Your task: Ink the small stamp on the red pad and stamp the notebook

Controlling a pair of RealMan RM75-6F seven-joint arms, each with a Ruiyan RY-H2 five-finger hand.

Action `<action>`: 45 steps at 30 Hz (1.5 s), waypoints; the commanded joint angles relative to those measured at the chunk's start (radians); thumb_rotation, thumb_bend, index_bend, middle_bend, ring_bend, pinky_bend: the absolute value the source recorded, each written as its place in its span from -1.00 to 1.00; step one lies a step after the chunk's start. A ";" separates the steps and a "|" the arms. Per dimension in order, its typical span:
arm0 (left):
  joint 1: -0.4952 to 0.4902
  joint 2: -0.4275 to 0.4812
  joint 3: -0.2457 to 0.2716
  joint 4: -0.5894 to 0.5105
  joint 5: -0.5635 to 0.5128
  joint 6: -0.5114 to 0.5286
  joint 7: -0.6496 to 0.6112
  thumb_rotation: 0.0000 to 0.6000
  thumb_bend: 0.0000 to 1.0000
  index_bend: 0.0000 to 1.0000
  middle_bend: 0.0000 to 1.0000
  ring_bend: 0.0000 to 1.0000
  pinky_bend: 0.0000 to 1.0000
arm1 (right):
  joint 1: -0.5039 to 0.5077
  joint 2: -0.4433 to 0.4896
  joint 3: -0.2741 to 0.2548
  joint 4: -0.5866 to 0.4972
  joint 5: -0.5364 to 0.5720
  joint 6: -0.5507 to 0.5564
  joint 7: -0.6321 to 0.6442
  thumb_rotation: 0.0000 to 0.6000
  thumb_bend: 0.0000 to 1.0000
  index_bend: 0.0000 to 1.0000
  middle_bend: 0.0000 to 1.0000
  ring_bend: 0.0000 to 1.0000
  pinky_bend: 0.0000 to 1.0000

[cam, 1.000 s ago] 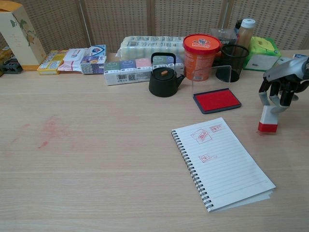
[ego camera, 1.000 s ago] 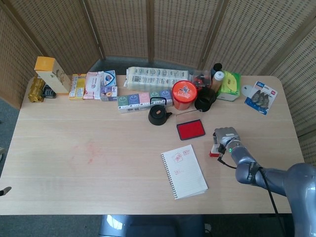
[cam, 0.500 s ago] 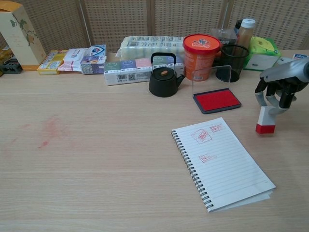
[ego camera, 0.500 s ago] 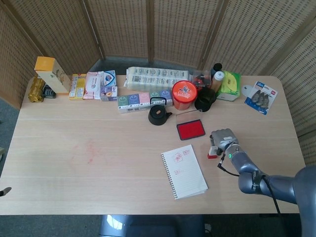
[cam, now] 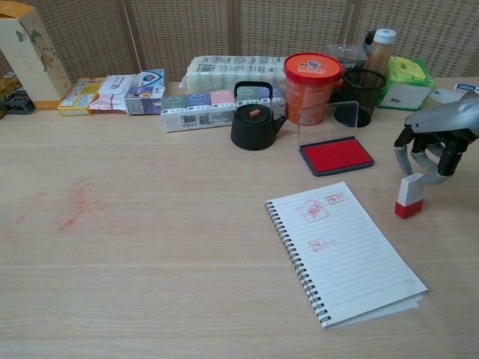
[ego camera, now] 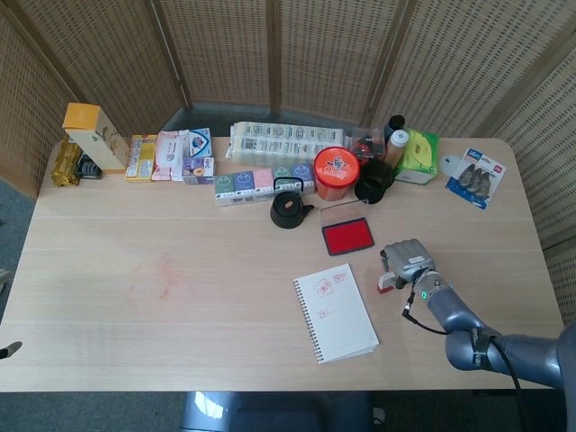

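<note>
- We note the right hand [cam: 432, 148] has shifted toward the notebook [cam: 343, 251].
- We note the small stamp [cam: 408, 197] moved with it, now tilted.

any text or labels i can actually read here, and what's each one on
None can be read.
Orange tub lid: print blurred.
Row of small boxes: barcode and print too small.
Notebook: red stamp marks, characters illegible.
Carded pack: print too small.

I see a white small stamp [cam: 409, 196] with a red base at right, a red pad [cam: 336, 155] in a dark tray, a white ruled notebook [cam: 343, 250] with red marks, and a pale wood-grain counter [cam: 150, 247] smudged red at left.
</note>
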 commanded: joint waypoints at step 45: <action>0.024 0.001 0.007 -0.003 0.035 0.060 -0.005 1.00 -0.94 -1.00 -1.00 -0.99 -1.00 | -0.490 0.276 0.012 -0.262 -0.784 0.681 0.247 0.76 -0.98 -0.56 -0.79 -0.86 -0.24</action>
